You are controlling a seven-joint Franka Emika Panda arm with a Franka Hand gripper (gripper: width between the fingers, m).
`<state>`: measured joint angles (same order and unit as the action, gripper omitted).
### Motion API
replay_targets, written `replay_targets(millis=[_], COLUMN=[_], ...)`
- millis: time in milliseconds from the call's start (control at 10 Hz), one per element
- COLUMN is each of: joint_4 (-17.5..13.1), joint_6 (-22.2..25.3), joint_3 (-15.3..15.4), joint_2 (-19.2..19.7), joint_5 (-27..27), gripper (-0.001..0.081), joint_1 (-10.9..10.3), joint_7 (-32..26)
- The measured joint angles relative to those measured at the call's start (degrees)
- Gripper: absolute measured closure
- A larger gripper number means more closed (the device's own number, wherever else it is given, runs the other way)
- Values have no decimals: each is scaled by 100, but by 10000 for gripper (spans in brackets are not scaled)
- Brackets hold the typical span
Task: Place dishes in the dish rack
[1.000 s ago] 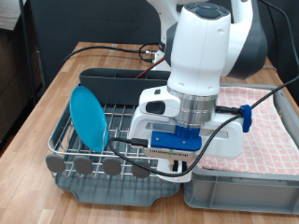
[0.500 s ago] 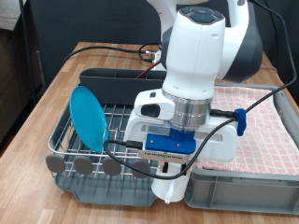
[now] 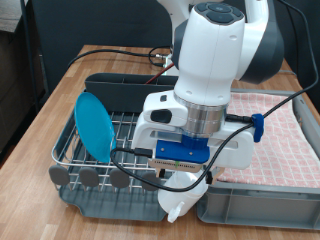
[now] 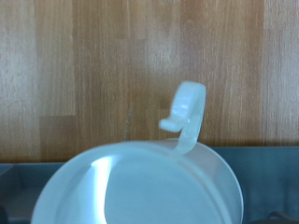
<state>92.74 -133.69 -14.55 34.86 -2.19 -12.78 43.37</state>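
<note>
Low at the exterior view's bottom centre, the white mug (image 3: 183, 200) tilts under the open gripper (image 3: 185, 180), over the dish rack (image 3: 120, 140), beside the grey bin (image 3: 262, 195). Upright in the rack stands the light-blue plate (image 3: 95, 122). Arm points straight down; the fingers no longer clamp the mug.

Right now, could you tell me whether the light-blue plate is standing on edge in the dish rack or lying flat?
Standing on edge: the light-blue plate leans upright between the wires of the dish rack.
</note>
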Motion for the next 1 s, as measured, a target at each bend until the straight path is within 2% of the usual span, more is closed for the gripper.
replay_targets(millis=[100, 200, 600, 1000], joint_4=[-91, -170, -470, -500], joint_6=[152, 337, 1334, 1783], joint_3=[-1, -1, 1, -7], joint_2=[-17, -56, -303, -628], joint_5=[0, 0, -1, 41], gripper=[52, 13, 4, 4], joint_1=[-5, -8, -12, -43], joint_7=[0, 0, 0, 54])
